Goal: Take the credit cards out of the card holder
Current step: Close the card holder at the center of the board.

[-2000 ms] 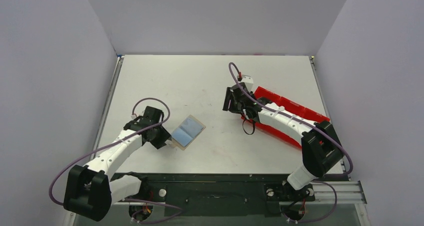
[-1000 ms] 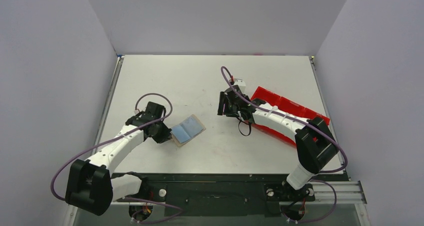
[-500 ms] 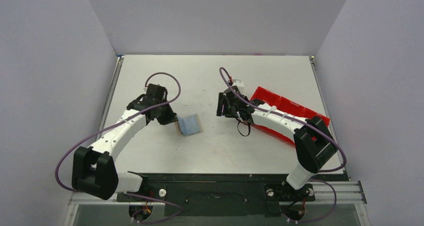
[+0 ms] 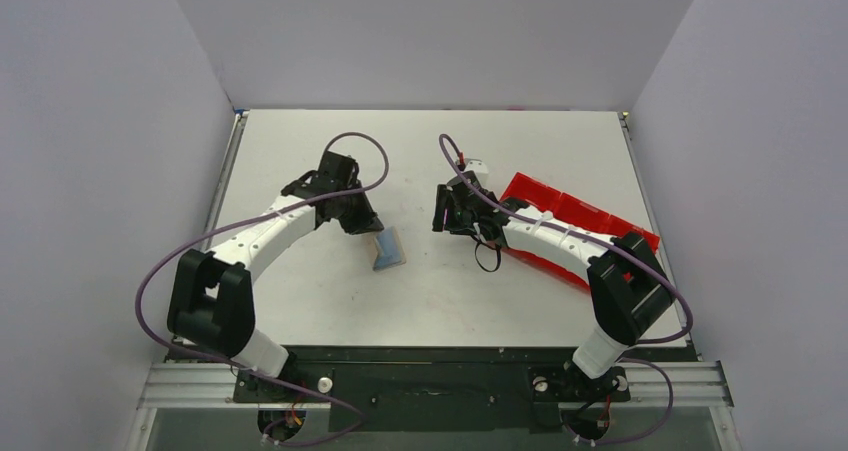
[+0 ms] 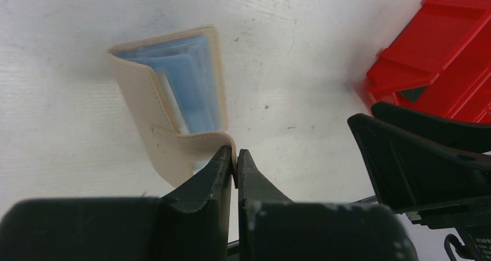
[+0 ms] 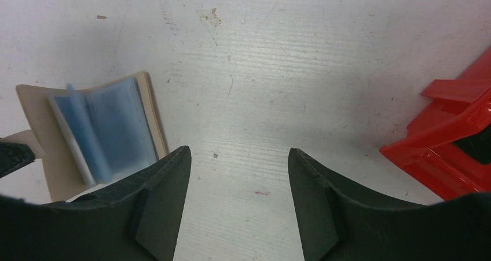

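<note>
Left wrist, card holder (image 5: 140,102), credit cards (image 5: 194,90) inside

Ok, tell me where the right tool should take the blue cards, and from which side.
Probably the raised edge of the credit cards beside the fold, coming in from the side of the right tool. The left tool pinches the opposite flap of the card holder, and the cards otherwise lie flat in it.

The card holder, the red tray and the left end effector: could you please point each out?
card holder (image 5: 139,99), left wrist view, tan folded flap.
red tray (image 5: 451,35), left wrist view, top wall.
left end effector (image 5: 234,157), left wrist view, between its fingertips.
</note>
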### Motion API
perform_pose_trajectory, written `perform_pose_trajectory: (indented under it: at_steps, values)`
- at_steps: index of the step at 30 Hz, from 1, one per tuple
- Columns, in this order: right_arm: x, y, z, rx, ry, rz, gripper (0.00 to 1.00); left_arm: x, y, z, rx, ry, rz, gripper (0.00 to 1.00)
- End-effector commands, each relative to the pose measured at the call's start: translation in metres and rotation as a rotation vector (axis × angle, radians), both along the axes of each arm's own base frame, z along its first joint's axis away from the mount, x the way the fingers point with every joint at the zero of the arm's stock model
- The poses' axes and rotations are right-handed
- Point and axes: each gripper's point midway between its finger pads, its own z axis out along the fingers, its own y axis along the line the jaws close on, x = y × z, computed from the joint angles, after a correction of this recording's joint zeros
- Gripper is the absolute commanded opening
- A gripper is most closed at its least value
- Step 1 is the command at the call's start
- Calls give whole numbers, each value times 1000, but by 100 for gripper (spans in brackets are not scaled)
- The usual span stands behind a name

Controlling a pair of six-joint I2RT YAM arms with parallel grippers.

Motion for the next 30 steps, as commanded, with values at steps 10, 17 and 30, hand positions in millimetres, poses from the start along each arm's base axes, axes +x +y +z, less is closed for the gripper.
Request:
perform_pose_trajectory:
  at_steps: [10,17,30]
  values:
    - [6,-10,21,12,-79,-71,58,27,-68,-26,-121,-4,-110,0]
    - [3,-14,23,14,-86,-80,58,25,-85,-48,-176,6,-151,0]
    - [1,-14,22,14,-80,-74,58,19,-105,-65,-279,1,-234,3]
